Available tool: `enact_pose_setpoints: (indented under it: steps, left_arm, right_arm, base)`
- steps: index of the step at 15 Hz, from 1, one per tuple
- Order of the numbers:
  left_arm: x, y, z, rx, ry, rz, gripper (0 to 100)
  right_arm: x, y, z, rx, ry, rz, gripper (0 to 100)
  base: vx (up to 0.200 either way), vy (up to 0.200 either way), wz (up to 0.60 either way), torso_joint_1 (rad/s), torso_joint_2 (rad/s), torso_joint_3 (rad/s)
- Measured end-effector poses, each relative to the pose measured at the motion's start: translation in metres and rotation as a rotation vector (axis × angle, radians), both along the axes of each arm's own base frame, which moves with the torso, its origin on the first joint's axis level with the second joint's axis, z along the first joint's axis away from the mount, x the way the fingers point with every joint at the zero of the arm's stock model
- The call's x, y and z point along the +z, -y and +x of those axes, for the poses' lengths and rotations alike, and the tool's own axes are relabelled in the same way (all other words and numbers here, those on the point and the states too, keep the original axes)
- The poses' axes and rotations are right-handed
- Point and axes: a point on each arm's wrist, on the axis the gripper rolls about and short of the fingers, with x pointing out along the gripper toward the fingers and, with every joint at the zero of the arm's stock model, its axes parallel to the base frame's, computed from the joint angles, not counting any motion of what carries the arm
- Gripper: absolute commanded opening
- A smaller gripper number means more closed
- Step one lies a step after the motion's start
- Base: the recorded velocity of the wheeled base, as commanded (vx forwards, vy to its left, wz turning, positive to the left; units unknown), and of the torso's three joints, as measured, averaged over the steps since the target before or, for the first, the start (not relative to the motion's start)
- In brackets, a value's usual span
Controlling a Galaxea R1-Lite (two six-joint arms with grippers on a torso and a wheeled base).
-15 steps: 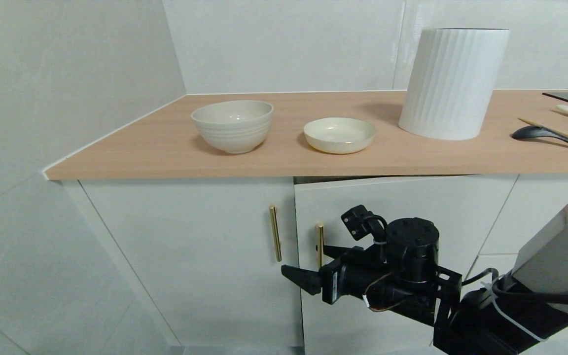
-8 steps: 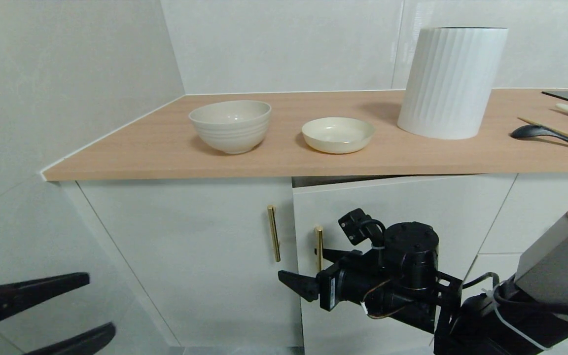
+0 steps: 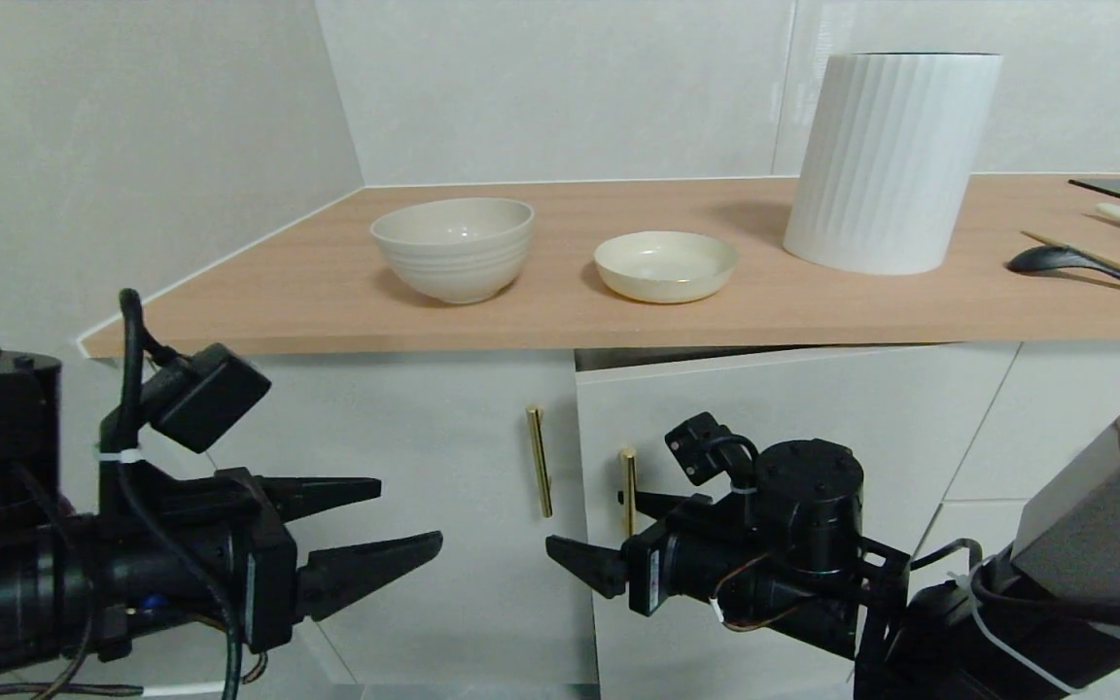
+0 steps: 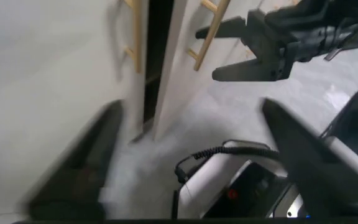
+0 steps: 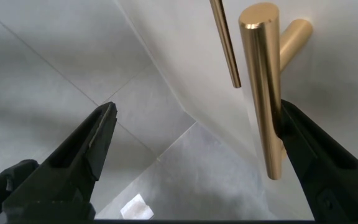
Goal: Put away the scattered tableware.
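Left claw [image 3: 410, 510] swung in before left door [image 3: 395, 418], apart; right claw [image 3: 591, 523] apart, astride handle [image 3: 628, 476].

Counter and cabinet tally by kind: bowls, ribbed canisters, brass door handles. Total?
Bowls: 2, the deep bowl and the shallow bowl
Canisters: 1, the ribbed white canister
Brass handles: 2, the left door handle and the right door handle
Total: 5

Bright, even light; soft shadows fall leftward, seemingly.
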Motion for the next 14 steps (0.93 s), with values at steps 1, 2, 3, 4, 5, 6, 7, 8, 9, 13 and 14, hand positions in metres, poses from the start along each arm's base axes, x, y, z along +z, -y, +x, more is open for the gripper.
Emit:
enact_pose_setpoints:
  steps: [1, 2, 3, 4, 5, 6, 7, 8, 9, 13, 14]
  left_arm:
    - [-0.002, 0.004, 0.005, -0.010, -0.001, 0.000, 0]
    - [-0.003, 0.008, 0.009, -0.022, -0.004, 0.001, 0]
    - [-0.004, 0.012, 0.012, -0.036, 0.000, -0.001, 0]
    - [-0.004, 0.016, 0.017, -0.047, 0.015, -0.007, 0]
    - [-0.004, 0.021, 0.023, -0.054, 0.031, -0.014, 0]
    - [-0.004, 0.026, 0.031, -0.060, 0.045, -0.021, 0]
    - [-0.006, 0.032, 0.039, -0.068, 0.040, -0.021, 0]
    - [-0.010, 0.037, 0.047, -0.074, 0.028, -0.019, 0]
    - [-0.013, 0.044, 0.058, -0.079, 0.015, -0.016, 0]
    - [-0.024, 0.069, 0.098, -0.097, 0.025, -0.023, 0]
    - [-0.027, 0.073, 0.104, -0.102, 0.036, -0.030, 0]
  right_arm:
    - [0.000, 0.000, 0.000, 0.000, 0.000, 0.000, 100]
    - [-0.001, 0.000, 0.000, 0.001, -0.001, -0.001, 100]
    - [-0.001, 0.000, 0.000, 0.001, 0.000, 0.001, 100]
    - [-0.001, 0.001, -0.001, 0.003, 0.004, 0.006, 100]
    - [-0.001, 0.001, -0.001, 0.003, 0.006, 0.009, 100]
    - [-0.002, 0.002, -0.002, 0.005, 0.008, 0.010, 100]
    - [-0.003, 0.002, -0.003, 0.006, 0.007, 0.010, 100]
    - [-0.003, 0.001, -0.005, 0.011, 0.006, 0.008, 100]
    - [-0.004, 0.000, -0.006, 0.013, 0.005, 0.006, 100]
    - [-0.007, 0.001, -0.007, 0.019, -0.002, -0.001, 100]
    - [-0.008, 0.002, -0.008, 0.026, -0.007, -0.005, 100]
  base:
    - [0.000, 0.000, 0.00, 0.000, 0.00, 0.000]
    - [0.000, 0.000, 0.00, 0.000, 0.00, 0.000]
    - [0.000, 0.000, 0.00, 0.000, 0.00, 0.000]
    - [0.000, 0.000, 0.00, 0.000, 0.00, 0.000]
    - [0.000, 0.000, 0.00, 0.000, 0.00, 0.000]
    - [0.000, 0.000, 0.00, 0.000, 0.00, 0.000]
    - [0.000, 0.000, 0.00, 0.000, 0.00, 0.000]
    - [0.000, 0.000, 0.00, 0.000, 0.00, 0.000]
    - [0.000, 0.000, 0.00, 0.000, 0.00, 0.000]
    - [0.000, 0.000, 0.00, 0.000, 0.00, 0.000]
    - [0.000, 0.000, 0.00, 0.000, 0.00, 0.000]
